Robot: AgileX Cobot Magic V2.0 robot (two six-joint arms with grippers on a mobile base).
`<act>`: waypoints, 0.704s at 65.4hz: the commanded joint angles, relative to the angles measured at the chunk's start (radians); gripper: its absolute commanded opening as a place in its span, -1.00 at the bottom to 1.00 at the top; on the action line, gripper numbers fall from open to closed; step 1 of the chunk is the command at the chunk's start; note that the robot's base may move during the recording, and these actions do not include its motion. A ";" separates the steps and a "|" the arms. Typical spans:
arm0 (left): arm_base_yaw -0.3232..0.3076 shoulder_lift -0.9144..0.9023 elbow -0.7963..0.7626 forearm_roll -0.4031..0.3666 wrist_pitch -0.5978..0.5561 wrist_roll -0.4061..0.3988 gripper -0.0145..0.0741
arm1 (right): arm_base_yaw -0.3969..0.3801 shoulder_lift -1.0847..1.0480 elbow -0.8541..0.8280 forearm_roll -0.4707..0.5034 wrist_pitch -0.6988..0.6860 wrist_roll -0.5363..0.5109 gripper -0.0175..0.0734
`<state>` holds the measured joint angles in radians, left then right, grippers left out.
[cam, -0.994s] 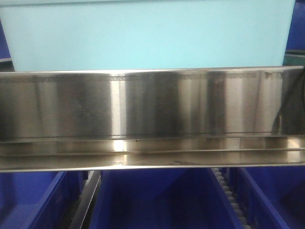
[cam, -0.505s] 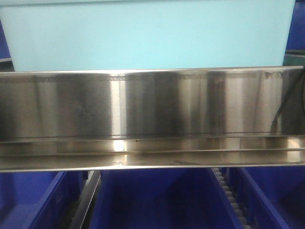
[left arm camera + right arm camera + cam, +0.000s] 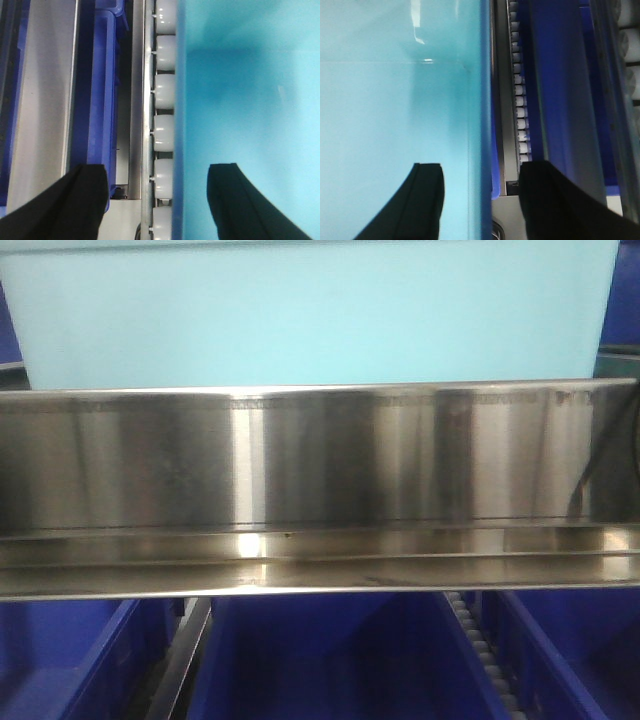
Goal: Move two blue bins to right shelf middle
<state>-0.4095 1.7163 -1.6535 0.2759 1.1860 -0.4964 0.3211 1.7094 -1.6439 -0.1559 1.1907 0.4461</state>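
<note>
Light-blue bin (image 3: 310, 310) sits just above the steel shelf rail (image 3: 320, 460). Left gripper (image 3: 159, 172) and right gripper (image 3: 481, 170) each gape wide astride a bin wall, clasping nothing. Likely stiff, light, slick: pinch the rims.

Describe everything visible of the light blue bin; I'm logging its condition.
The light blue bin looks like smooth cyan plastic, with no contents showing. It sits level above the steel shelf rail, spanning nearly the front view. White rollers line its left edge. The left gripper and right gripper, both open, straddle a side wall without touching.
</note>
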 commanded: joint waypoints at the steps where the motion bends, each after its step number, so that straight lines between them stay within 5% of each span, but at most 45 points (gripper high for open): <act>1: -0.004 -0.004 -0.003 -0.015 -0.007 -0.004 0.12 | 0.002 -0.005 -0.008 -0.006 -0.010 0.000 -0.08; 17: -0.004 -0.004 -0.003 -0.029 -0.007 -0.004 0.07 | 0.002 -0.005 -0.008 -0.007 -0.006 0.000 -0.14; 33: -0.004 -0.004 -0.003 -0.027 -0.012 -0.004 -0.64 | 0.002 -0.005 -0.008 -0.007 0.000 0.000 -0.99; 37: -0.004 -0.004 -0.003 -0.027 -0.012 -0.004 -0.91 | 0.002 -0.005 -0.008 -0.007 0.000 0.000 -0.97; 46: -0.004 -0.004 -0.003 -0.025 -0.012 -0.004 -0.92 | 0.002 -0.005 -0.008 -0.007 0.000 0.000 -0.97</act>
<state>-0.4095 1.7163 -1.6535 0.2300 1.1795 -0.4964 0.3227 1.7094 -1.6457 -0.1405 1.1843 0.4461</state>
